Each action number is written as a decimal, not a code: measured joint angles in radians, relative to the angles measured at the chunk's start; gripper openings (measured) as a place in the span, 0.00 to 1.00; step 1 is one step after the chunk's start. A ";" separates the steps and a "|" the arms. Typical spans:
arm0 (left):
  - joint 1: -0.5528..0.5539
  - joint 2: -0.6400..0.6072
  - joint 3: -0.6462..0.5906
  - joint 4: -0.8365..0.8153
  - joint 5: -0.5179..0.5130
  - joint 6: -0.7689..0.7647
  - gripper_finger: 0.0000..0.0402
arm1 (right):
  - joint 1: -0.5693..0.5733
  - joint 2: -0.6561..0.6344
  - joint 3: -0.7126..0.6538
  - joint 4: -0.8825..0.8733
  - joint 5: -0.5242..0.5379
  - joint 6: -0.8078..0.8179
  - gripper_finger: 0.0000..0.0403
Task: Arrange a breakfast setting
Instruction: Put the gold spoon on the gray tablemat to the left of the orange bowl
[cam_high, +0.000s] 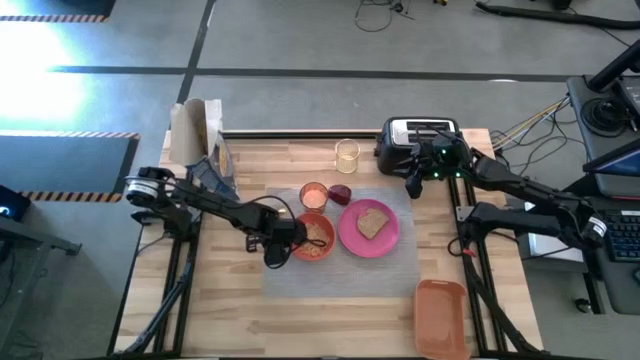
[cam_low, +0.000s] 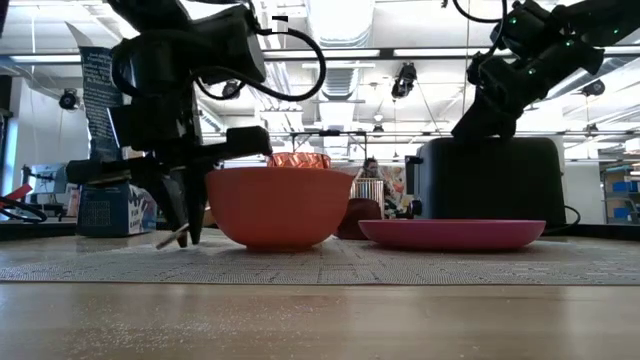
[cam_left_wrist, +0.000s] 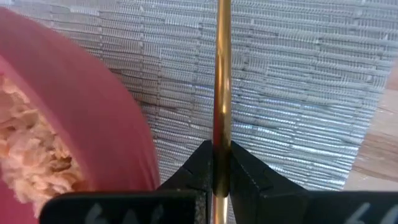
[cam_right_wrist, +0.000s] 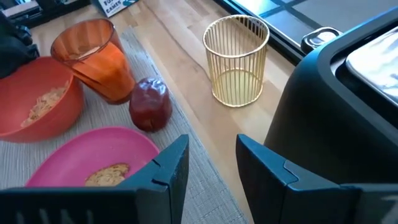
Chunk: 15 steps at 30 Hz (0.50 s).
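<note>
The left gripper (cam_left_wrist: 221, 180) is pinching the gold spoon (cam_left_wrist: 222, 81) over the grey mat (cam_high: 400, 205), just beside the orange-red bowl (cam_high: 314, 238), which is holding what looks like cereal. The pink plate (cam_high: 368, 230) is carrying the toast slice (cam_high: 373, 222). Behind are sitting the orange cup (cam_right_wrist: 94, 57) (contents unclear), the red fruit (cam_right_wrist: 150, 104) and an empty wire basket (cam_right_wrist: 236, 59). The right gripper (cam_right_wrist: 211, 168) is hanging part-open, empty, beside the toaster (cam_high: 418, 135).

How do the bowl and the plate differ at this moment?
The bowl is deep and orange-red; the plate is flat, wider and pink. The bowl holds pale flakes; the plate carries one toast slice. The left tool, shut on the spoon, is beside the bowl; nothing is at the plate. Both sit on the grey mat.
</note>
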 joint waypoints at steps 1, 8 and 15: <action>0.000 0.002 0.000 -0.001 -0.001 0.000 0.03 | 0.000 0.000 0.000 0.000 0.000 0.002 0.30; 0.000 0.003 0.000 -0.005 -0.003 0.000 0.03 | 0.000 0.001 0.000 -0.007 0.000 -0.031 0.30; -0.002 0.002 0.000 -0.009 -0.006 -0.033 0.10 | 0.000 0.002 0.000 -0.005 0.001 -0.029 0.31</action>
